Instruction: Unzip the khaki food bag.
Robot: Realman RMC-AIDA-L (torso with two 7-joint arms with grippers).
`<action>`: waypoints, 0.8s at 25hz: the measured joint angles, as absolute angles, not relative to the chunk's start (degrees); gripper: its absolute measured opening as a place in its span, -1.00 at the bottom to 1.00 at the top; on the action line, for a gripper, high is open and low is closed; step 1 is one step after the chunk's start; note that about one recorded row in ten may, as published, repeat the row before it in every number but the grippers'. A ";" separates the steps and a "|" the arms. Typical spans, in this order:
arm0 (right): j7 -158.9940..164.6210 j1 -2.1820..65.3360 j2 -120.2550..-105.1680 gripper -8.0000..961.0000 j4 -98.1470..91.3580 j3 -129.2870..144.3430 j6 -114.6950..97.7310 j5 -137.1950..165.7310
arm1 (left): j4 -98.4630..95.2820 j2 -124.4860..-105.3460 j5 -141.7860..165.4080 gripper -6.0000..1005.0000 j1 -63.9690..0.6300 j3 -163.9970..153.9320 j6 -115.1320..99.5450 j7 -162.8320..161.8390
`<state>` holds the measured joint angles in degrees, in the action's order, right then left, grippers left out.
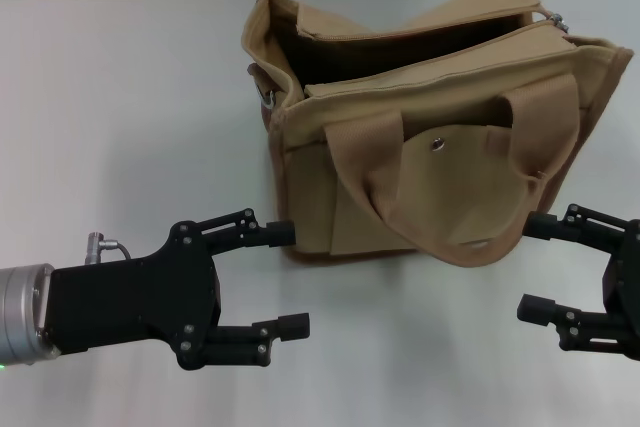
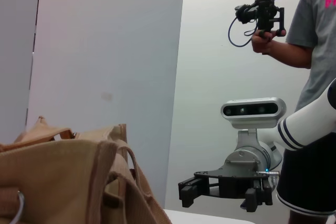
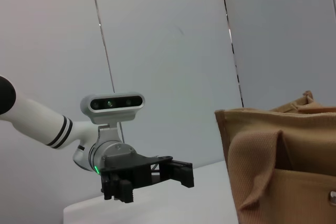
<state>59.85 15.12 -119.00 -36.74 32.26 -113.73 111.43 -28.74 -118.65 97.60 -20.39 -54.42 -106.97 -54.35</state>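
Head view bag: khaki food bag (image 1: 430,137) seen unzipped, top gaping.
Left gripper (image 1: 285,279): spread wide, nothing held, near bag's front corner.
Right gripper (image 1: 532,267): spread wide, nothing held, near bag's opposite front corner.

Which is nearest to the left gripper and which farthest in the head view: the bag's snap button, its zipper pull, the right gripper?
From the left gripper:
1. Snap button, on the bag's front pocket.
2. Right gripper, across at the right.
3. Zipper pull, at the bag's far top corner.

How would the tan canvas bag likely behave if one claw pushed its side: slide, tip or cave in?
The bag would probably cave in first: its top gapes open and its cloth walls sag. Its handles droop, so it looks floppy. Its wide flat base makes tipping unlikely. The left claw and right claw flank it, both open.
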 joint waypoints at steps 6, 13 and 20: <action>59.77 15.12 -119.01 0.72 -36.60 32.25 -113.13 111.37 | -28.47 -118.65 97.60 0.66 -20.39 -54.40 -106.95 -54.33; 59.53 15.20 -119.01 0.72 -36.39 32.25 -112.87 111.24 | -28.31 -118.65 97.62 0.66 -20.19 -54.47 -106.82 -54.31; 59.48 15.20 -119.00 0.72 -36.32 32.25 -112.39 111.20 | -28.30 -118.65 97.65 0.66 -20.07 -54.42 -106.72 -54.24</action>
<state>59.48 15.21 -119.00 -36.32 32.25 -112.39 111.20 -28.30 -118.65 97.65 -20.07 -54.42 -106.71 -54.24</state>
